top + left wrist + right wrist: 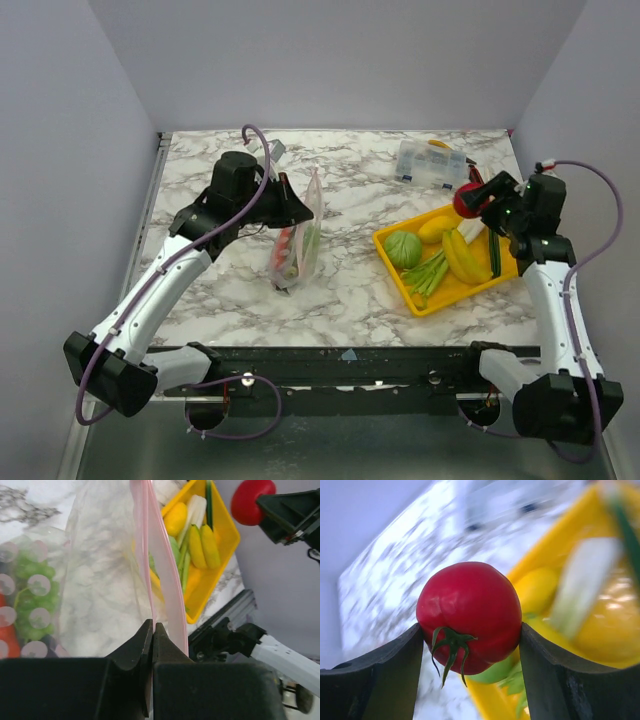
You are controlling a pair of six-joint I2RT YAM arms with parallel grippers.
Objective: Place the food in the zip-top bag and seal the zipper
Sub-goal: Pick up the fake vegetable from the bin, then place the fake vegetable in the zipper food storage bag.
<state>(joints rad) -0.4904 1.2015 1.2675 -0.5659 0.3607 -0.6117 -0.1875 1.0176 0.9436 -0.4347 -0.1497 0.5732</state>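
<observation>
My left gripper (300, 212) is shut on the pink zipper (159, 560) of the clear zip-top bag (298, 240) and holds its mouth up; green grapes (31, 587) and something red are printed on the bag. My right gripper (478, 197) is shut on a round red tomato (469, 616), which also shows in the top view (466, 204), above the far edge of the yellow tray (394, 278). The tray holds a round green cabbage (403, 249), bananas (459, 255), a yellow fruit (436, 229) and green pods (427, 272). The eggplant is not in view.
A rigid clear compartment box (431, 162) stands at the back right of the marble table (350, 290). White walls enclose the table on three sides. A black rail (340, 358) runs along the near edge.
</observation>
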